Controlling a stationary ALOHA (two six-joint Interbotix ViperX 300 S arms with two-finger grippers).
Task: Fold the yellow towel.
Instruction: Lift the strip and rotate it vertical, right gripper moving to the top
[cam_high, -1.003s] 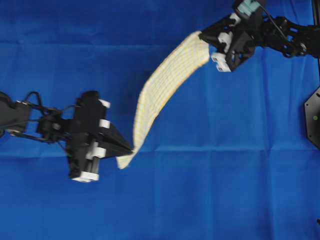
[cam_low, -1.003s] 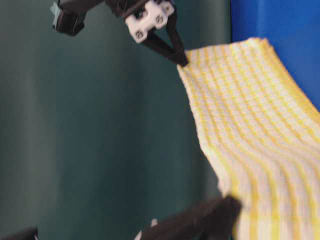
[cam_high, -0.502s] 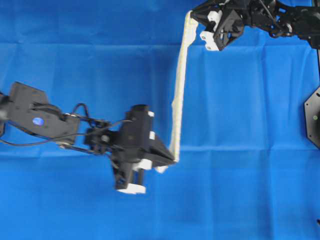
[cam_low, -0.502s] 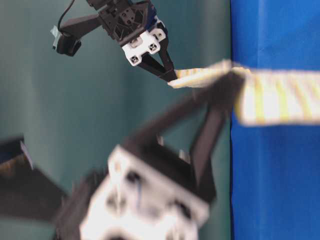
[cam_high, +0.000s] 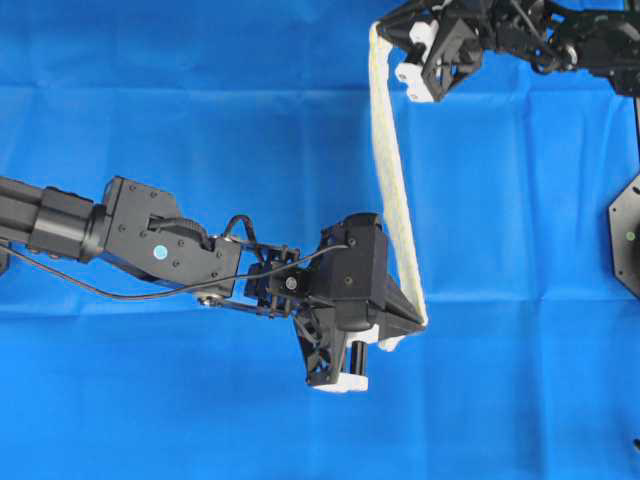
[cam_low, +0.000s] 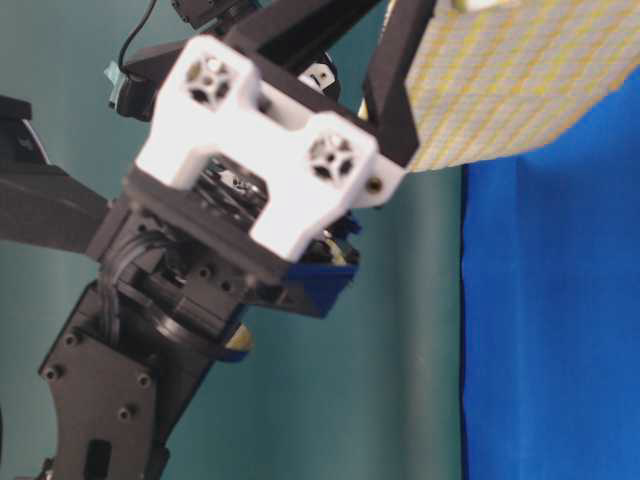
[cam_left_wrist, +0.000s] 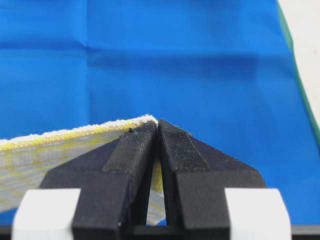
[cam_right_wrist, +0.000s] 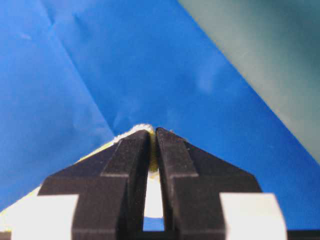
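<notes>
The yellow towel (cam_high: 393, 180) hangs in the air, stretched edge-on as a narrow band between both grippers. My left gripper (cam_high: 420, 318) is shut on its lower corner, right of centre above the blue cloth. My right gripper (cam_high: 380, 30) is shut on its upper corner at the top of the overhead view. In the left wrist view the jaws (cam_left_wrist: 157, 127) pinch the yellow hem, with towel (cam_left_wrist: 45, 150) trailing left. In the right wrist view the jaws (cam_right_wrist: 152, 132) pinch a towel corner (cam_right_wrist: 135, 129). In the table-level view the checked towel (cam_low: 500, 90) hangs at top right behind the left gripper's fingers (cam_low: 400, 90).
A large plain blue cloth (cam_high: 150, 120) covers the table, with creases. The left arm (cam_high: 150, 250) reaches across from the left edge. The right arm (cam_high: 560, 35) lies along the top right. A black mount (cam_high: 625, 235) sits at the right edge.
My left gripper has swung right with the towel's lower corner. The towel has turned from a broad slanted sheet to a narrow edge-on band. The right gripper rose toward the top edge.
</notes>
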